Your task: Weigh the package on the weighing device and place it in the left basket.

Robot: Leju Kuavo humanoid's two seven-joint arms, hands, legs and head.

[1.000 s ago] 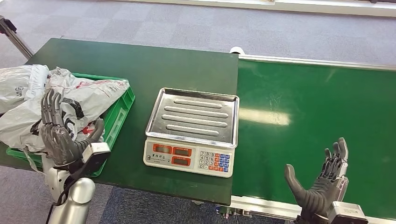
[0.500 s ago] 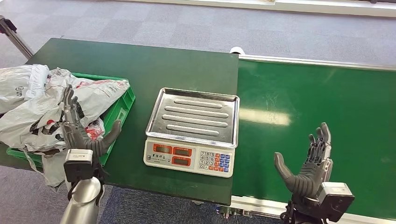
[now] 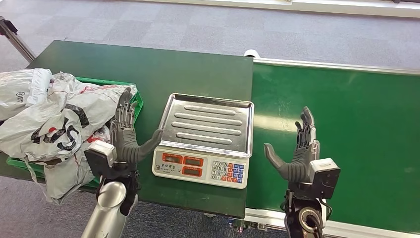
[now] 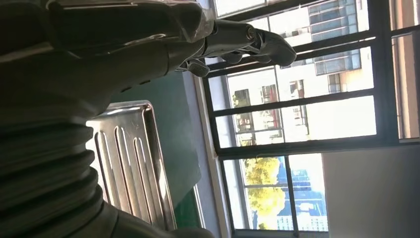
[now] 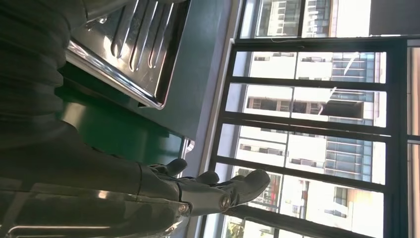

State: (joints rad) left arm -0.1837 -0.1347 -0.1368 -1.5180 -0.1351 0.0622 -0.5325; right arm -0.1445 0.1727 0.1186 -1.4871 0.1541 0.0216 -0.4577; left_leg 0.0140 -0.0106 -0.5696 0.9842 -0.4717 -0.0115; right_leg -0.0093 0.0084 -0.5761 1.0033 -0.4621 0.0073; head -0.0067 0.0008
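While the scale [image 3: 204, 140] sat with its steel tray bare, both arms had swung inward from where they hung a second before: the left hand [image 3: 128, 136] had left the heap of packages [image 3: 59, 119] at the green basket [image 3: 130, 112] and come across to stand just beside the scale's left edge, and the right hand [image 3: 297, 151] had travelled from low over the conveyor belt [image 3: 346, 119] to a spot near the scale's right side. Each hand stood upright with fingers spread and thumb out, holding nothing, palms turned toward one another across the tray. That suggested one cycle had closed, with the grey-and-white bags piled in and over the basket on the table [image 3: 148, 69], and the hands were waiting for another parcel; none lay on the belt within sight. How many bags made up the pile was hard to say, since they overlapped and ran past the frame's left edge, and most of the basket lay buried under them. The scale's red displays were too small to read. From the wrist cameras, backlit by bright windows, the hands appeared mostly as dark shapes, so their exact finger spread there was probably best left unjudged.
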